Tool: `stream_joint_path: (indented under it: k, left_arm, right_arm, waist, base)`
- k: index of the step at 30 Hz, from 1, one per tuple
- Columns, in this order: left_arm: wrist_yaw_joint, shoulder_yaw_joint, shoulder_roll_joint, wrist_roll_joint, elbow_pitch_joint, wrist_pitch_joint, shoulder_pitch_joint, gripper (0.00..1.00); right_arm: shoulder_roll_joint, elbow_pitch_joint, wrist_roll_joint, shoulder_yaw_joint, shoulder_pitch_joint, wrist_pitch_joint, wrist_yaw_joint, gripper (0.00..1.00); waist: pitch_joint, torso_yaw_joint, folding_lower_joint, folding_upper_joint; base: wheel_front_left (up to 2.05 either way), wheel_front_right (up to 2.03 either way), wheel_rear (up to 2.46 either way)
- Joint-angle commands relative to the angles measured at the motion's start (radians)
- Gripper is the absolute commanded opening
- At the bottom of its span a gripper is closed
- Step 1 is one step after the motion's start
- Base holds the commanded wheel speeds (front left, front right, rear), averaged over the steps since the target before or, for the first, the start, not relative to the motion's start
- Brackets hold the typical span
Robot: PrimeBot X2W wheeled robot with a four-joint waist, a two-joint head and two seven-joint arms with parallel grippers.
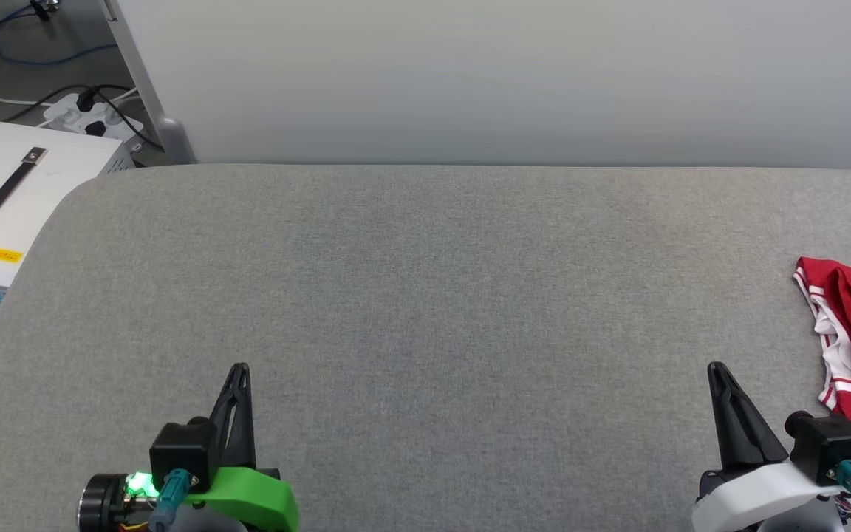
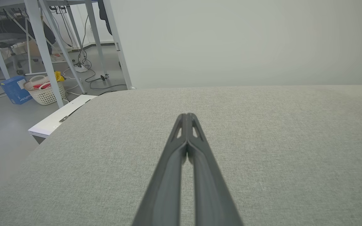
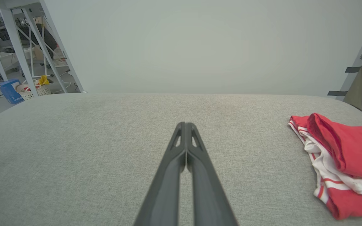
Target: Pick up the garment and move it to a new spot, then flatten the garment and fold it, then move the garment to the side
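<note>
Surface: grey fabric-covered table with rounded corners.
Garment: red with white and striped trim, it lay bunched and folded over itself at the table's right edge, towards the front.
Left gripper: fingers were pressed together and held nothing, over the table's front left.
Right gripper: fingers were likewise closed and empty, over the table's front right, near the garment but apart from it.
White case: stood off the table's far left corner.
</note>
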Motion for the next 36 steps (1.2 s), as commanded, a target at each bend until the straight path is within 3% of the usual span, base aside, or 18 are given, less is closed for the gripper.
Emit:
stream_joint_path:
  k: [1, 36]
  left_arm:
    - [0.002, 0.004, -0.004, 0.009, -0.005, 0.006, -0.022, 0.00]
    - [0.003, 0.021, -0.009, 0.024, -0.018, 0.076, -0.044, 0.00]
  right_arm:
    - [0.003, -0.006, -0.016, 0.001, -0.021, 0.007, 0.000, 0.00]
    - [0.007, -0.012, -0.076, 0.004, -0.056, 0.078, -0.001, 0.00]
  waist:
    - [0.000, 0.000, 0.0000, 0.0000]
    - [-0.001, -0.012, 0.0000, 0.0000]
  base:
    - [0.00, 0.00, 0.00]
    - [0.00, 0.00, 0.00]
